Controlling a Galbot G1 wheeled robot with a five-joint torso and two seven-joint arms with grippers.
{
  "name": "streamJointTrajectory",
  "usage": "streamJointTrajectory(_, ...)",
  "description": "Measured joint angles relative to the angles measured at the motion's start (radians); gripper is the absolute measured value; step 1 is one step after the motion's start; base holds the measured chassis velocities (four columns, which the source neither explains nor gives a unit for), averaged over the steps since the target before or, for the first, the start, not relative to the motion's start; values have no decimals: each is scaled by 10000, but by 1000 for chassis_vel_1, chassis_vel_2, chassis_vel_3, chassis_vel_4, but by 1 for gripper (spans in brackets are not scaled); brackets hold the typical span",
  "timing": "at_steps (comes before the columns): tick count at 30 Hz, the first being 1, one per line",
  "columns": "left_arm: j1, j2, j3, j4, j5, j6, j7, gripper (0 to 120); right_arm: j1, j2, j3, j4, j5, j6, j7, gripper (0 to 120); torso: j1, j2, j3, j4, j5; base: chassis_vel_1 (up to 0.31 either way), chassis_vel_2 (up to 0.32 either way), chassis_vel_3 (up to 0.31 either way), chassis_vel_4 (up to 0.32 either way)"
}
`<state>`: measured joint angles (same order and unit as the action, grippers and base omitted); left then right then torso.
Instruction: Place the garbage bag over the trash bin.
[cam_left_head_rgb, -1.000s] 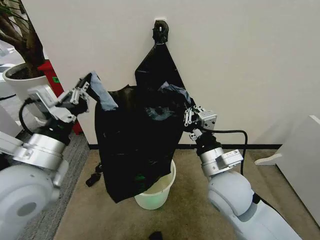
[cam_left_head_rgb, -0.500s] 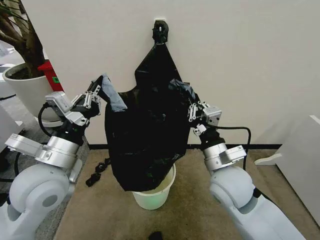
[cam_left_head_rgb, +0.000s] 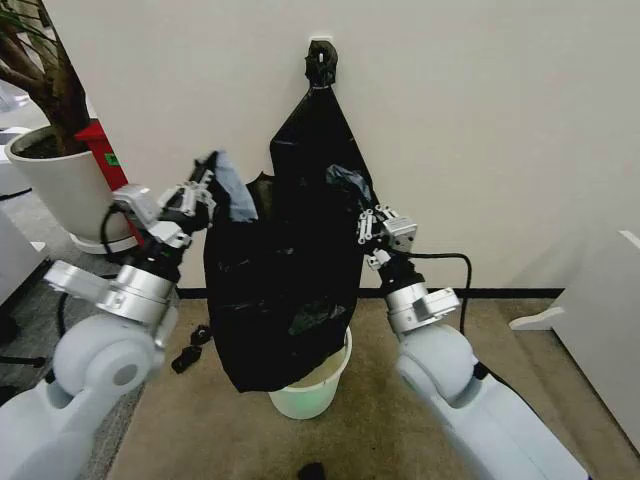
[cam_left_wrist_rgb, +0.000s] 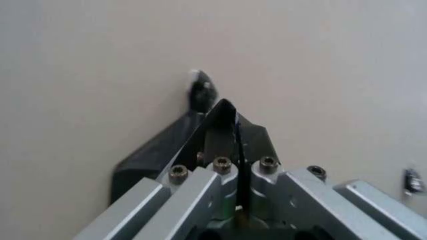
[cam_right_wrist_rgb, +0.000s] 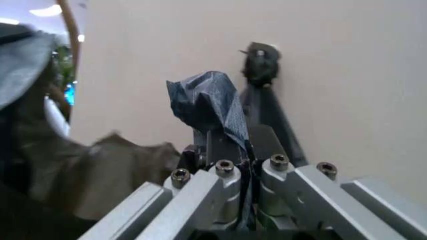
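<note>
Garbage bag (cam_left_head_rgb: 285, 300) now hangs narrower over trash bin (cam_left_head_rgb: 315, 388): left end effector (cam_left_head_rgb: 203, 195) and right end effector (cam_left_head_rgb: 366, 228), both clenched on its rim, moved closer together; mouth needs reopening.

The garbage bag (cam_left_head_rgb: 285, 300) is seen to be black and shiny, with greyish gleams where light is caught on its folds. The trash bin (cam_left_head_rgb: 315, 385) is coloured cream-white, and a pale green tint is shown lower down. The left gripper (cam_left_head_rgb: 200, 190) and the right gripper (cam_left_head_rgb: 366, 228) are made of silver-grey metal with dark screws. The arms are coloured light grey. The wall is off-white. The floor is covered in tan carpet. A white plant pot (cam_left_head_rgb: 55, 185) is seen beside something red.
</note>
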<state>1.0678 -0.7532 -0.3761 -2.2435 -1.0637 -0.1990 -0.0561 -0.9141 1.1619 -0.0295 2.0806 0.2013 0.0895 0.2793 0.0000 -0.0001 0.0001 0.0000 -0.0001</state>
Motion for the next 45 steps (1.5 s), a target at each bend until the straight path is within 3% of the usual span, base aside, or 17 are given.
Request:
streamJointTrajectory(11,-2098,581,638,1467,-836,-211,652,0,454,-13,145,-166,-96,211,-395,0,0,0,0,-1,2,0,0,0,0)
streamJointTrajectory(17,-3299,210,1521,2115,-972,-296,822,0,459,-157,483,128,-43,119,-523,0,0,0,0,-1,3,0,0,0,0)
streamJointTrajectory(23,-3750,-250,1902,2343,-917,-308,855,0,188,-280,620,478,14,5,-509,0,0,0,0,-1,5,0,0,0,0)
streamJointTrajectory(36,-1883,-647,1149,1554,-424,-384,781,0,-412,-61,225,935,-149,-351,-145,0,0,0,-2,3,2,0,0,0,0)
streamJointTrajectory(45,-912,-1347,920,802,6,-396,447,0,-875,207,-441,1538,-258,-997,314,0,-1,0,-2,0,2,0,0,0,0)
